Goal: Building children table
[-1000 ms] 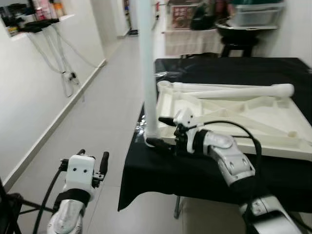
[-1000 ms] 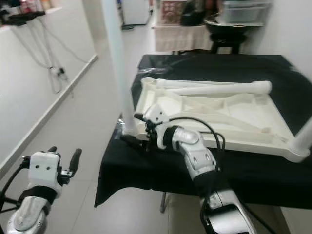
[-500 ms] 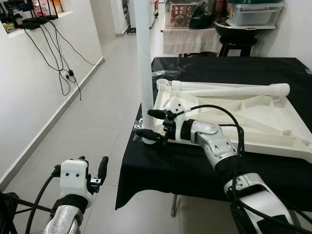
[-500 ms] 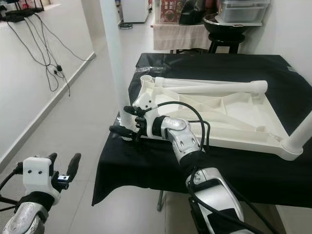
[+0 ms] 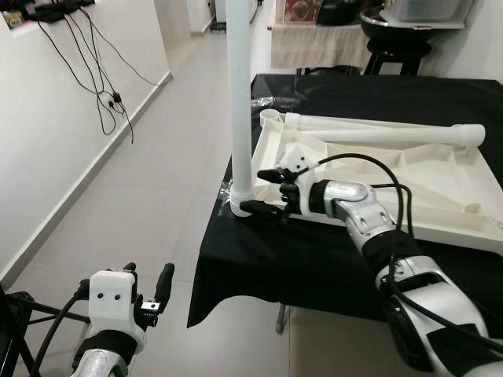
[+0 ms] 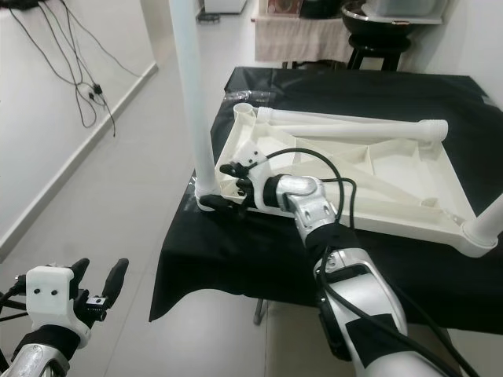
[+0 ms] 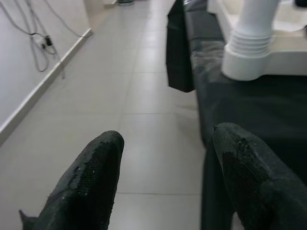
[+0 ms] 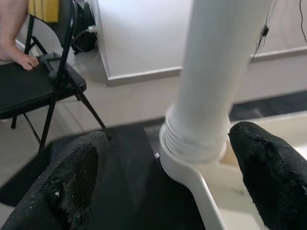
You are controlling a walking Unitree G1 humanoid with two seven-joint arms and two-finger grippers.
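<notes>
right gripper (image 5: pixel 265 191) spread wide, upright leg (image 5: pixel 239 102) between fingers at its socket in tabletop (image 5: pixel 409 184). close low nr collar, twist w/o tilting. left gripper (image 5: pixel 149 287) open, idle.

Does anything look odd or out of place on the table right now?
Two white legs lie loose across the upturned tabletop instead of standing in a corner socket like the upright leg by the right gripper.

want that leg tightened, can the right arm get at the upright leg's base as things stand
Probably yes: the right gripper is already at the upright leg base, jaws open either side, the leg between them.
</notes>
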